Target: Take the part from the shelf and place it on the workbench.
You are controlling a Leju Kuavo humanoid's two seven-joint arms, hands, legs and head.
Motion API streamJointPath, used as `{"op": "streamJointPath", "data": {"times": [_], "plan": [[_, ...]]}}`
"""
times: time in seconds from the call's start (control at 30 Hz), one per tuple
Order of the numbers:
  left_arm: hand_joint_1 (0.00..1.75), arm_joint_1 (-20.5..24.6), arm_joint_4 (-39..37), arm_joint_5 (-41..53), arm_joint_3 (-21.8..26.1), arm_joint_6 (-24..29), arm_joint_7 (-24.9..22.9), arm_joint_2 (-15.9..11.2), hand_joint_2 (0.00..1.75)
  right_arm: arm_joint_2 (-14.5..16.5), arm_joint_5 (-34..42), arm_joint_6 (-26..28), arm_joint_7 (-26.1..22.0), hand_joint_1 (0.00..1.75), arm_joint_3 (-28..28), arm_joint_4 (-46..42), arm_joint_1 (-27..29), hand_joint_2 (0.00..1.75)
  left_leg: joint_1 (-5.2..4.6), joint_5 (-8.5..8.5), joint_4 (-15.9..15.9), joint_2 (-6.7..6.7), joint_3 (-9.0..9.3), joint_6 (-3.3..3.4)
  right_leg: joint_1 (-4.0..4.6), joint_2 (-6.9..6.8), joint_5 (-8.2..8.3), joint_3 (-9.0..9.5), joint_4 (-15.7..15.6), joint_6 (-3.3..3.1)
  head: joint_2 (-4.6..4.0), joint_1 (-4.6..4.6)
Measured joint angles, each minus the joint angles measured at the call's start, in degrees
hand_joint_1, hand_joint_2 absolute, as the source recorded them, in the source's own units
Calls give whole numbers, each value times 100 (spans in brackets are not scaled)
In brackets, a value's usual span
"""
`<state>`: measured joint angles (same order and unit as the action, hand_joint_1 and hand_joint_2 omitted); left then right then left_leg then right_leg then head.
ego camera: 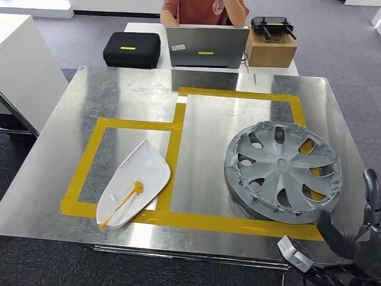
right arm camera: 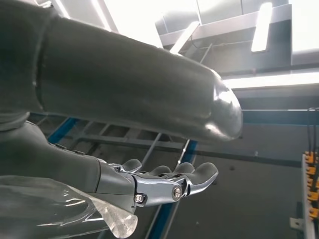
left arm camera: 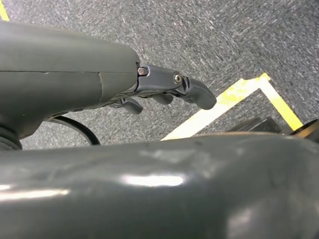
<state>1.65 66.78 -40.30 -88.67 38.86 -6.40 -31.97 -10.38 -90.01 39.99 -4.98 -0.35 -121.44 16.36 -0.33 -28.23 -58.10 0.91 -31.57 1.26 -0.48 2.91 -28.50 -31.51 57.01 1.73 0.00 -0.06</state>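
Hubcap [ego camera: 283, 171] on workbench [ego camera: 134, 98] — right robot hand [ego camera: 355, 235] beside it

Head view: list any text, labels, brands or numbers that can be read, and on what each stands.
No text can be read.
Laptop: a small pale sticker and a yellow mark on its lid, both too small to read.
Black case: a yellow strip, no legible letters.
Person's shirt: a round print, blurred.
Hubcap and white part: no markings visible.
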Motion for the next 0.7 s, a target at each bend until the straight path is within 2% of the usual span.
{"op": "streamJointPath", "data": {"times": [0.07,0.1,0.17,0.2,0.23,0.27,0.3,0.37,0.4,0.43,0.47,0.53,0.57,0.6,0.63,0.7], "plan": [[0,-1,10,-25,0,22,6,-1,0,-2,0,1,163,0,54,-15,41,0,26,72,75,-41,10,60,4,-51,-98,-59,84,45,0,5],[0,-4,16,-36,0,31,9,1,0,-5,0,1,249,0,87,-22,61,0,44,104,116,-65,8,87,7,-105,-252,-142,269,64,0,13],[0,-21,27,-58,-1,47,13,5,0,-15,1,1,454,0,158,-26,93,0,55,134,138,-114,-18,108,-10,-214,-681,-411,946,106,0,24],[0,-33,33,-79,-2,58,13,7,0,-31,3,-1,594,0,208,-23,114,0,57,143,136,-138,-36,103,-23,-234,-841,-540,1305,130,0,24],[0,-46,40,-109,-2,75,14,8,0,-55,6,-8,767,0,271,-19,144,0,60,152,135,-160,-51,91,-36,-244,-901,-602,1522,151,0,23],[0,-56,51,-148,-2,92,19,10,0,-94,10,-26,964,0,350,-15,176,0,67,163,133,-177,-64,76,-48,-251,-847,-559,1526,168,0,23],[0,-65,66,-195,-2,105,29,13,0,-152,15,-58,1183,0,445,-11,208,0,77,174,131,-189,-73,58,-64,-263,-695,-396,1292,185,0,23],[0,-74,101,-285,-1,121,68,11,0,-292,30,-140,1593,0,643,-8,256,0,88,195,118,-199,-87,7,-92,-306,-380,128,452,217,0,28],[0,-80,120,-321,0,124,88,6,0,-366,65,-185,1773,0,741,-9,276,0,84,209,108,-200,-95,-27,-91,-312,-291,326,129,201,1,28],[0,-95,139,-346,4,126,103,-4,0,-438,132,-233,1932,0,838,-9,297,0,77,228,93,-199,-106,-66,-85,-311,-267,431,-54,173,1,32],[0,-119,161,-365,14,127,110,-16,0,-512,231,-287,2077,0,934,-10,323,0,69,251,84,-198,-118,-107,-69,-298,-277,443,-98,130,1,32],[0,-201,217,-362,58,127,98,-38,0,-658,501,-392,2324,0,1129,-11,394,0,80,264,57,-193,-136,-175,-68,-284,-246,351,-82,33,1,33],[0,-248,249,-346,92,127,85,-49,0,-723,631,-428,2402,0,1220,-12,430,0,88,183,-3,-185,-163,-203,-69,-286,-222,306,-78,-20,1,27],[0,-303,285,-319,138,127,61,-58,0,-780,777,-460,2465,0,1311,-17,463,0,93,8,-163,-176,-217,-226,-71,-290,-190,261,-84,-77,0,21],[0,-362,326,-283,198,127,32,-68,0,-834,934,-486,2516,0,1400,-25,494,0,97,-251,-446,-167,-305,-246,-66,-294,-153,219,-86,-128,0,13],[0,-490,410,-199,349,127,-37,-83,0,-928,1274,-531,2617,0,1559,-39,564,0,96,-769,-1186,-162,-493,-261,-34,-293,-72,136,-75,-187,0,3]]}}
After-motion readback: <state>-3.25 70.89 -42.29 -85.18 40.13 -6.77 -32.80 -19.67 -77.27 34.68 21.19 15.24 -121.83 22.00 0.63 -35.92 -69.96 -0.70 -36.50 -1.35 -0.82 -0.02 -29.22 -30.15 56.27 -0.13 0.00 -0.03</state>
